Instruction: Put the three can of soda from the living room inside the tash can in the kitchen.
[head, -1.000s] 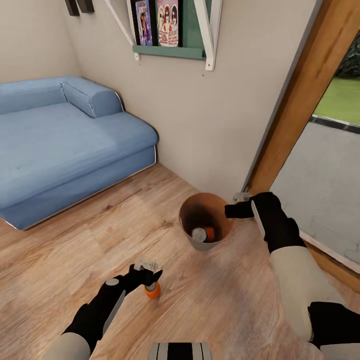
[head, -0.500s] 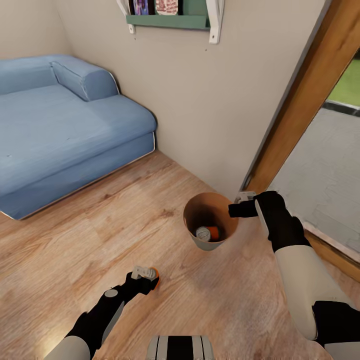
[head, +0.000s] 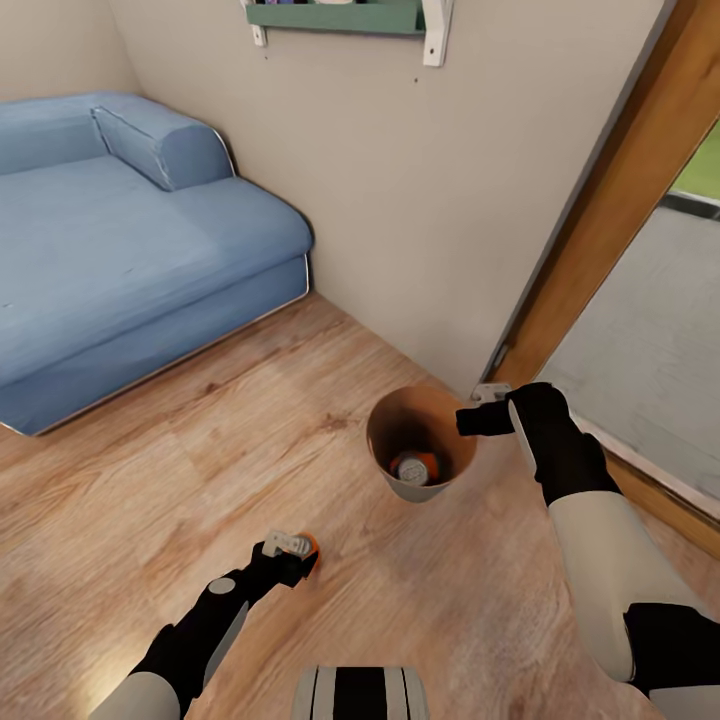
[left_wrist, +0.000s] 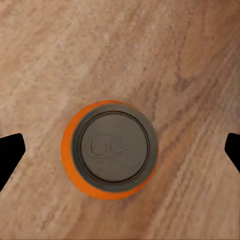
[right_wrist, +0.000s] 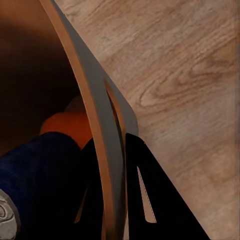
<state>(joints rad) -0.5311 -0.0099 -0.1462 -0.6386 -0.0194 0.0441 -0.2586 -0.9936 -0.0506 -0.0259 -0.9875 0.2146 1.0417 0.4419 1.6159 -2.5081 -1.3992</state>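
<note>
The grey tash can (head: 409, 491) with its brown inside stands on the wood floor by the wall. An orange can of soda (head: 414, 467) lies in it; the right wrist view shows that orange can (right_wrist: 66, 125) beside a blue can (right_wrist: 35, 167). My right gripper (head: 480, 417) is shut on the bin's rim, the wall (right_wrist: 95, 112) pinched between its fingers (right_wrist: 147, 200). A second orange can of soda (left_wrist: 111, 150) stands upright on the floor. My left gripper (head: 290, 548) hangs straight above it, open, fingertips (left_wrist: 10, 155) well apart on either side.
A blue sofa (head: 110, 250) fills the left side of the room. A beige wall (head: 420, 200) with a green shelf (head: 335, 15) runs behind the bin. A wooden door frame (head: 610, 210) and a glass door (head: 650, 350) stand at the right.
The head camera has tilted down, so the whole picture has shifted. My left gripper has come over the orange can on the floor. My right gripper stays on the bin's rim.
</note>
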